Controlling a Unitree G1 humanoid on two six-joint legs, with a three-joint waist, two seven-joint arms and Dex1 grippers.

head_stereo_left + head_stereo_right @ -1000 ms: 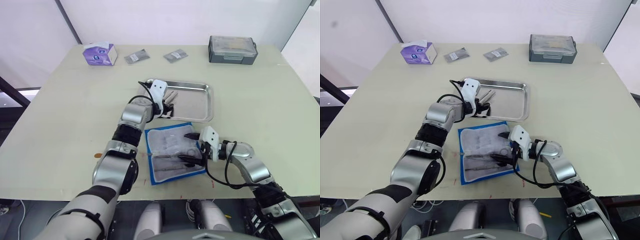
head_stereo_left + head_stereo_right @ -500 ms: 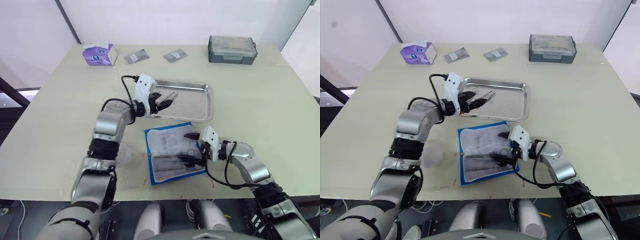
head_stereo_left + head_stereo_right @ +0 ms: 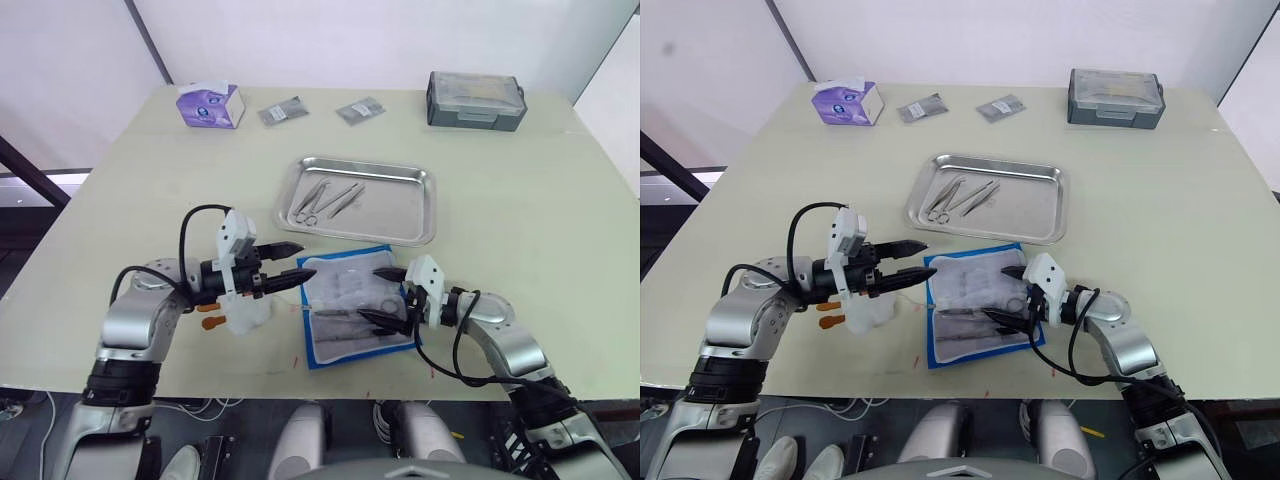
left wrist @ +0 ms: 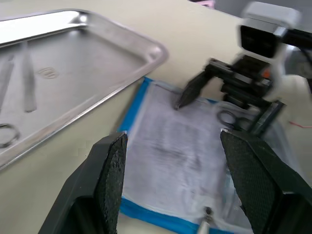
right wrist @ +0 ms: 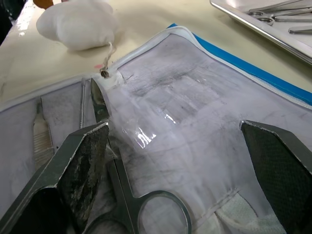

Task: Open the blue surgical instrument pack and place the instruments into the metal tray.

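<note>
The blue surgical instrument pack (image 3: 352, 308) lies open near the table's front edge, its whitish pocket lining up. Scissors (image 5: 146, 204) and another slim instrument (image 5: 43, 131) are still in its pockets. The metal tray (image 3: 400, 205) stands just behind it and holds a few instruments (image 3: 325, 197). My left gripper (image 3: 295, 260) is open and empty, level with the pack's left edge and pointing at it. My right gripper (image 3: 374, 294) is open low over the pack's right half, one finger (image 5: 83, 161) beside the scissors.
A white wad (image 3: 243, 312) and a small orange thing (image 3: 208, 322) lie under my left wrist. Along the back edge stand a purple tissue box (image 3: 210, 104), two grey foil packets (image 3: 283, 112) and a grey lidded box (image 3: 475, 99).
My left arm has drawn back from the tray to the pack's left side, and instruments now lie in the tray. The right gripper has stayed put. The camera has shifted slightly.
</note>
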